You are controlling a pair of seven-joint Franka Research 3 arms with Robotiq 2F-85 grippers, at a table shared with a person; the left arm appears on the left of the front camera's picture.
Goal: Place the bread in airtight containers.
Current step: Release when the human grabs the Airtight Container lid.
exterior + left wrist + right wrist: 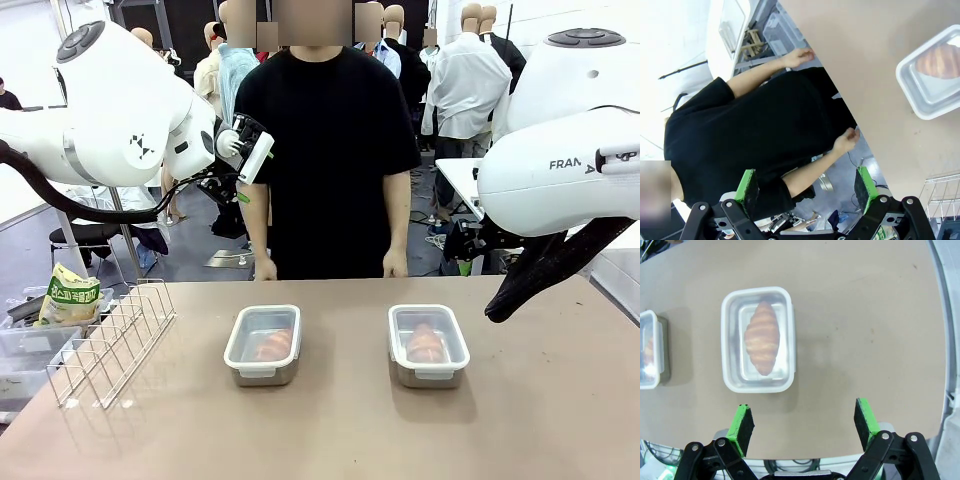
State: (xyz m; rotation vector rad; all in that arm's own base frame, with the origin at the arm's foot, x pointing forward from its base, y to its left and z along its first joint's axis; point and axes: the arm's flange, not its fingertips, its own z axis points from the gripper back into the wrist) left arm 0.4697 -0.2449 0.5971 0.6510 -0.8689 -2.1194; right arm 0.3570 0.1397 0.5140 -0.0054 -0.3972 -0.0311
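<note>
Right gripper (804, 422) raised above the near edge of the brown tabletop (865, 315), green pads wide apart, nothing between them. Ahead of it and off toward its left finger sits a small rectangular steel tub with a translucent white-rimmed lid (759, 340) pressed on; a golden-brown ridged croissant roll (761, 337) lies lengthwise inside, visible through the lid. Further out past the left finger, at the frame edge, a second lidded steel tub (650, 350) with another golden-brown roll (649, 351) dimly seen under its lid. Left gripper (807, 185) held high, pointed at a person in a black T-shirt (755, 125) standing at the far side; pads spread wide, empty. Up and to the right beyond its right finger, a corner of one lidded tub shows on the tabletop. From the front, both tubs sit side by side, well apart, mid-tabletop, lids on. A wire rack (110, 345) stands at the tabletop's left edge.
</note>
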